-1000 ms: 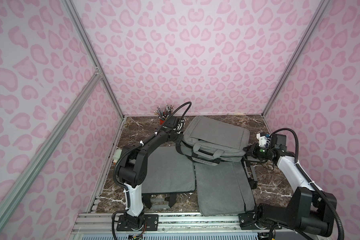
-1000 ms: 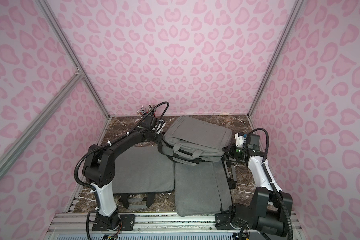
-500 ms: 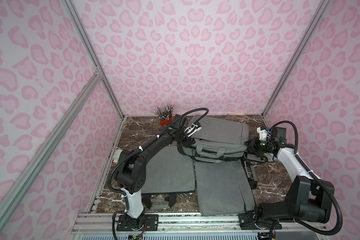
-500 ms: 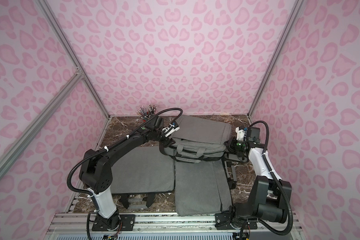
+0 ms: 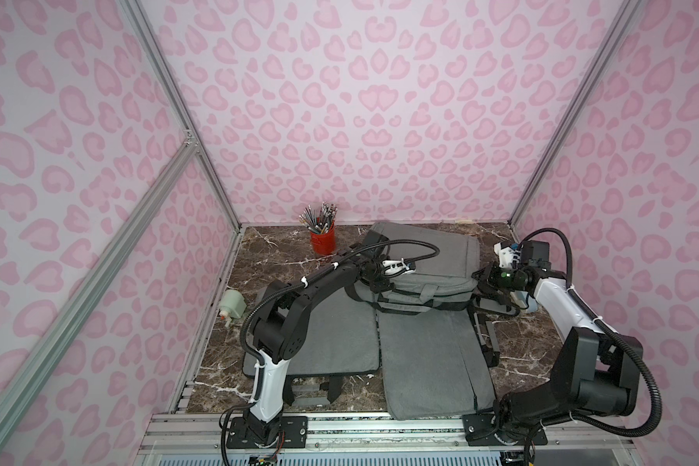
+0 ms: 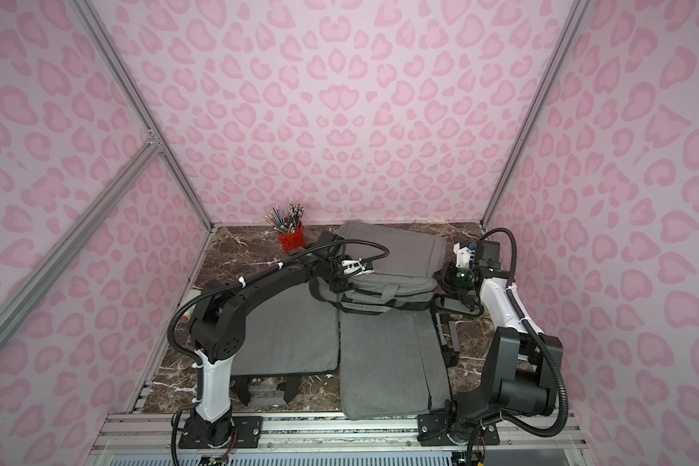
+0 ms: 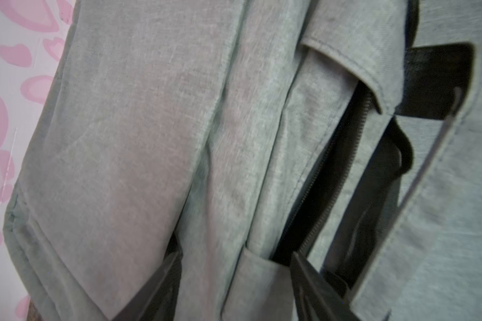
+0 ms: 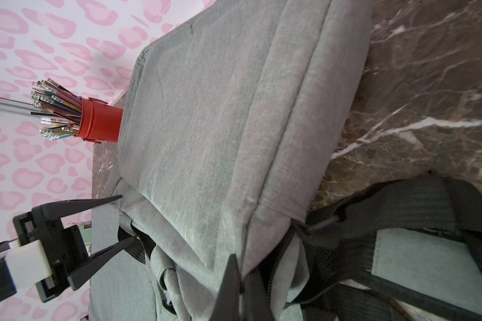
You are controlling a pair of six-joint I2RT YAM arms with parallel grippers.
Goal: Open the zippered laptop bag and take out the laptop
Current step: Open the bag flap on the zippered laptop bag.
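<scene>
I see the grey laptop bag lying near the table's far edge, toward its right corner, its handles and zipper side facing me. In the left wrist view the zipper gapes partly open with a dark slot inside; no laptop shows, so I judge the opening begun and the removal still ahead. My left pincer stands spread at the bag's left end, apparently gripping nothing. My right pincer is pressed together at the bag's right end; whether it pinches fabric or a pull I cannot tell.
</scene>
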